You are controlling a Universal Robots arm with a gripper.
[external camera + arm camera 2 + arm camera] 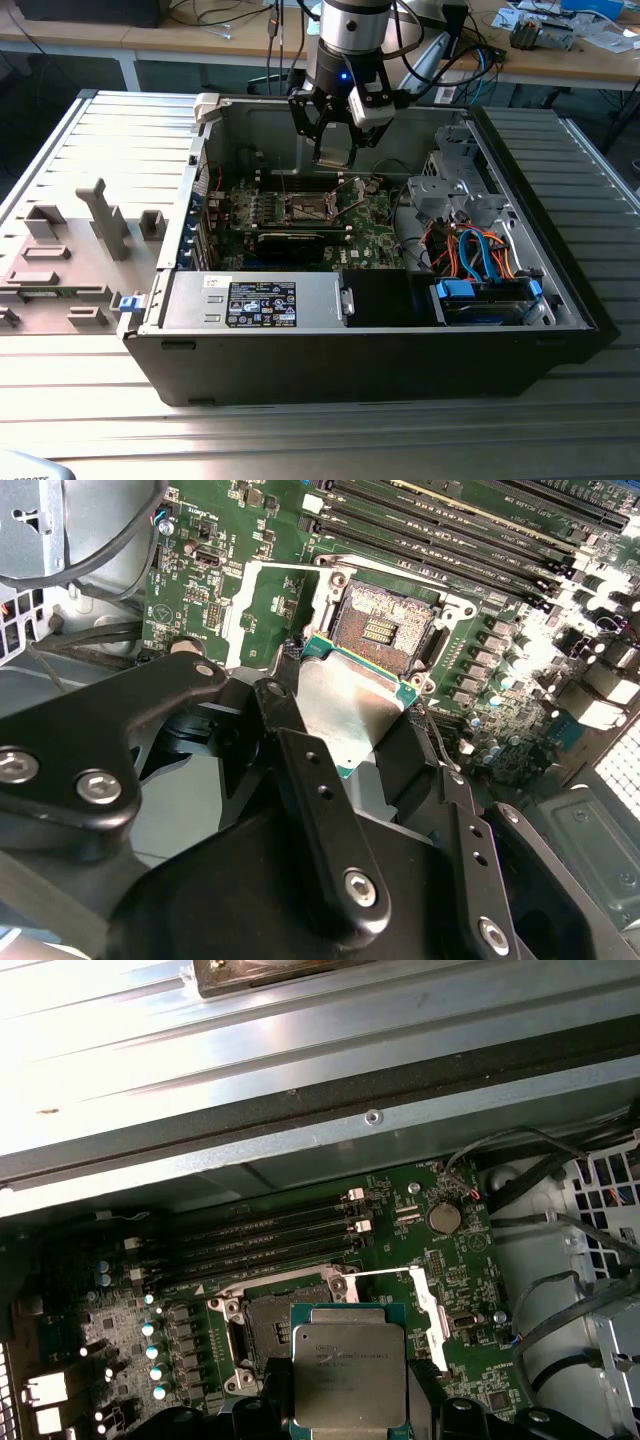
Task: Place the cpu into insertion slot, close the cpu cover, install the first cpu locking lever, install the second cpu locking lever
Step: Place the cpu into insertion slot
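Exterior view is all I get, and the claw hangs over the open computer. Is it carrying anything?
Observer: Yes. The gripper you see is shut on the cpu, a flat silver-topped chip that shows in the first wrist view.
Visitor: Is the chip in its place?
Observer: Not yet. In the second wrist view the insertion slot lies bare, its contacts showing, with the chip held above it.
Visitor: And the metal lid?
Observer: In the first wrist view the cpu cover stands swung open beside the slot.
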